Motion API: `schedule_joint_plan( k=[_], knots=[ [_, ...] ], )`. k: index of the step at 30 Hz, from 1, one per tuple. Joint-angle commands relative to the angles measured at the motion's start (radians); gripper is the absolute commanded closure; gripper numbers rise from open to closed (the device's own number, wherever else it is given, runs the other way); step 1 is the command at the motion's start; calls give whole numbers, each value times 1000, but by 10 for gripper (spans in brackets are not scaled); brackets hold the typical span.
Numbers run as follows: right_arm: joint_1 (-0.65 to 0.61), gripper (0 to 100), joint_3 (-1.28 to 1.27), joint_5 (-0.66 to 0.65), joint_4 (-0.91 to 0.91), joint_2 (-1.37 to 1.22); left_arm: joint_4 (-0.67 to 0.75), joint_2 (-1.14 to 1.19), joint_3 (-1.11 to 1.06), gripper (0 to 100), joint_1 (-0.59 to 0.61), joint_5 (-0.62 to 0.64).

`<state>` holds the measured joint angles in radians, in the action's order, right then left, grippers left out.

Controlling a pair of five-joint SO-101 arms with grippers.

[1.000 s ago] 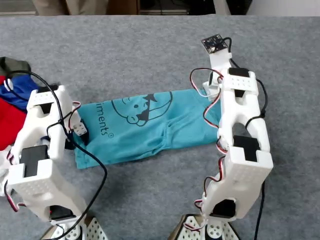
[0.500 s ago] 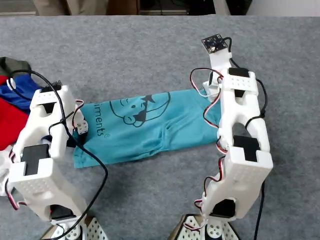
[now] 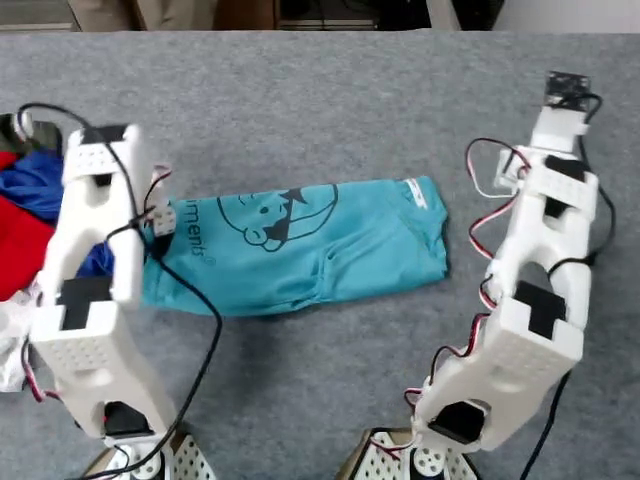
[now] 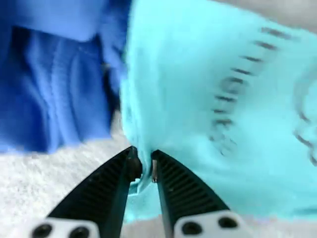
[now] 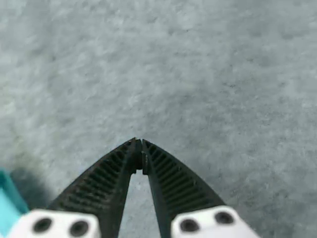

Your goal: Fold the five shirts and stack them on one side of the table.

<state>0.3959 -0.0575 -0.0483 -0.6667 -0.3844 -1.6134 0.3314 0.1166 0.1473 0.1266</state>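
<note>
Grip comes first: the left pincer (image 4: 142, 166) is clamped on the edge of the teal shirt (image 3: 300, 250) at the end nearest the pile, and only a thin lip of cloth sits between the fingers. The shirt lies as a long band across the middle of the desk (image 3: 300, 90), printed side up. The likely next step is a crosswise fold. For that, the held end should be raised just clear of the desk and carried over toward the far end, slowly enough that the thin bite does not slip. Then it should be laid down edge on edge.

The right pincer (image 5: 139, 156) is closed on nothing, above bare desk well apart from the shirt's far end, so nothing pins that end and the band may drag.

A blue shirt (image 3: 35, 185) and a red shirt (image 3: 20, 245) lie heaped just beside the held end, with a white cloth (image 3: 10, 340) below them. The blue one touches the teal edge and could be caught up. A black cable (image 3: 190, 310) hangs across the shirt's corner.
</note>
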Motion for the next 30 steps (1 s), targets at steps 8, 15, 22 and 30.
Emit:
schedule_joint_plan(
  k=[8, 15, 22, 30],
  knots=[
    [48, 994, 27, 9, 37, 1, -141, -62, 290, 981, -443, 2],
    [61, 994, 27, 9, 40, 1, -127, -51, 446, 981, -608, 3],
    [61, 994, 27, 9, 40, 1, -51, 102, 601, 981, -675, 80],
    [62, 994, 27, 9, 40, 1, -55, 302, 895, 981, -761, 80]
  ],
)
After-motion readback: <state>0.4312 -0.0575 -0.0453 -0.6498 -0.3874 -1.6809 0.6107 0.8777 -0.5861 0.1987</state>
